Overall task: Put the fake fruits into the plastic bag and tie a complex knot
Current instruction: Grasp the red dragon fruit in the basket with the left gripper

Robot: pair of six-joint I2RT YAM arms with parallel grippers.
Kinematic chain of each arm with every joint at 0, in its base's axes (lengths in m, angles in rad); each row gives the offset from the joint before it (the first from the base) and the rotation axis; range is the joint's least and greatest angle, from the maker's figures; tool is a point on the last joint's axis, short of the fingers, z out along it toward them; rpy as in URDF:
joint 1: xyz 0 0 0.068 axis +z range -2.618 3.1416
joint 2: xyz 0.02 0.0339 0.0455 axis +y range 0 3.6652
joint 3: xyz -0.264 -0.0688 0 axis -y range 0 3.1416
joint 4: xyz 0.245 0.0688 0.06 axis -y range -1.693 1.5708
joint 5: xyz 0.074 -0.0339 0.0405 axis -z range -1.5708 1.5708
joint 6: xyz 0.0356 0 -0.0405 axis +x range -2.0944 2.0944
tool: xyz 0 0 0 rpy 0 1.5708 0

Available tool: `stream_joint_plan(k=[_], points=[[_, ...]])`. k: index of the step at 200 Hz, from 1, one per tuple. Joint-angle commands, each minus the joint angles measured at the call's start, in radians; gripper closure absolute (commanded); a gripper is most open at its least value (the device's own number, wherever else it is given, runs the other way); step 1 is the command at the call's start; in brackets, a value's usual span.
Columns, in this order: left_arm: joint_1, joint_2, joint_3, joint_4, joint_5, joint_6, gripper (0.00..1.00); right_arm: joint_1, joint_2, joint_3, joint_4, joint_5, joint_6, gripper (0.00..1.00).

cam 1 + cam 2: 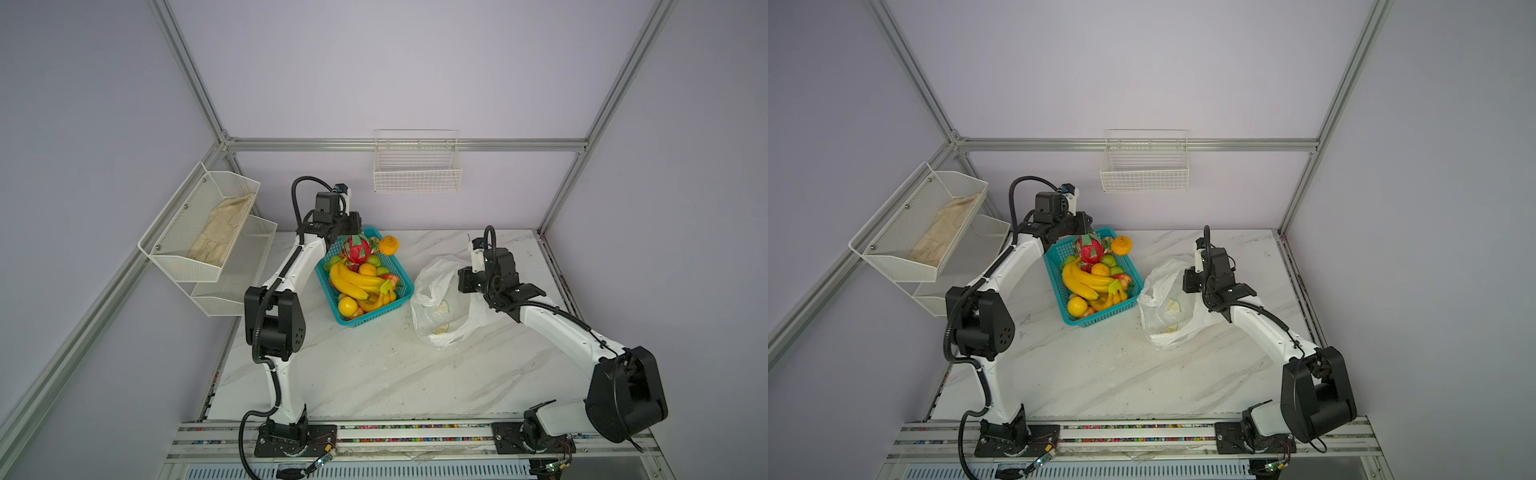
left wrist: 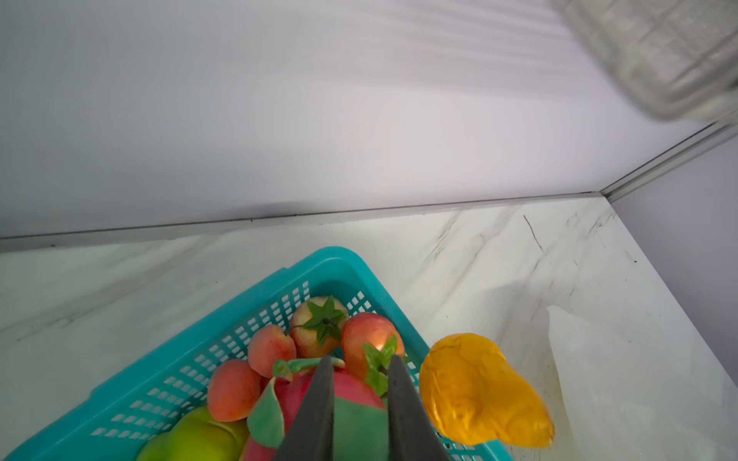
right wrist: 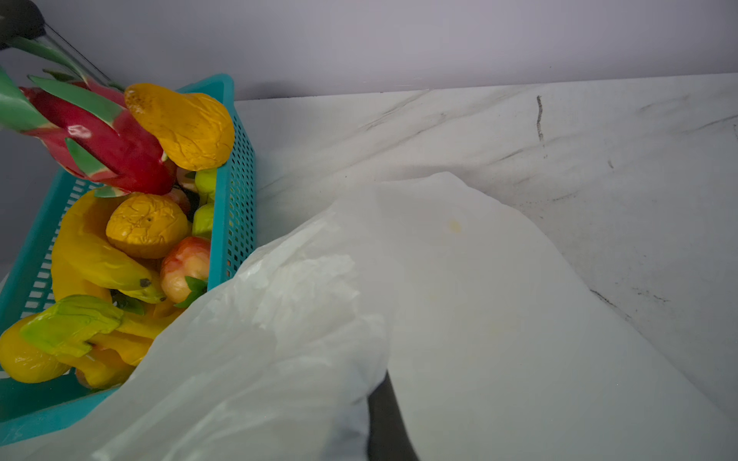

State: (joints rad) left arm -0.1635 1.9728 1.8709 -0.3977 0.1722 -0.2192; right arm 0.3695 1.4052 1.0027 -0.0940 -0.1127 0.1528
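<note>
Your white marble tabletop (image 1: 374, 374) sits inside plain lavender walls. The right gripper (image 1: 464, 281) is closed, apparently pinching the rim of the plastic bag (image 1: 432, 286). That lifts the mouth and holds it gaping toward the basket, so fruit can drop straight in. The left gripper (image 2: 361, 365) is clamped on the dragon fruit (image 1: 358, 249), its fingers squeezing a green scale. You likely chose it because it rides highest on the pile. The teal basket (image 1: 365, 319), just beside the bag, holds the fake fruits (image 1: 1096, 274): bananas (image 1: 353, 282), an orange (image 1: 348, 306), green pears (image 1: 373, 260). Inside the bag you can make out a couple of green-yellow fruit pieces.
</note>
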Motion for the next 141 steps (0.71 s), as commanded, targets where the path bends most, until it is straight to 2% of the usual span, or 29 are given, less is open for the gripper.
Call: stream_joint_plan(k=[1,52,67,81,112,141], points=[[0.007,-0.132,-0.032,0.117,-0.049,0.06,1.0,0.002,-0.022,-0.015,0.003,-0.01,0.015,1.0],[0.007,-0.279,-0.148,0.118,-0.184,0.111,1.0,0.002,-0.026,-0.013,-0.009,0.01,0.023,1.0],[0.004,-0.348,-0.217,0.127,-0.165,0.082,1.0,-0.003,-0.048,-0.003,-0.03,0.103,0.026,1.0],[-0.004,-0.428,-0.32,0.184,-0.11,0.046,1.0,-0.032,-0.073,0.001,-0.036,0.136,0.027,1.0],[-0.053,-0.599,-0.496,0.276,-0.053,-0.044,1.0,-0.082,-0.075,0.024,-0.025,0.102,0.04,1.0],[-0.177,-0.745,-0.595,0.318,-0.037,-0.068,1.0,-0.081,-0.025,0.046,-0.022,0.029,0.053,1.0]])
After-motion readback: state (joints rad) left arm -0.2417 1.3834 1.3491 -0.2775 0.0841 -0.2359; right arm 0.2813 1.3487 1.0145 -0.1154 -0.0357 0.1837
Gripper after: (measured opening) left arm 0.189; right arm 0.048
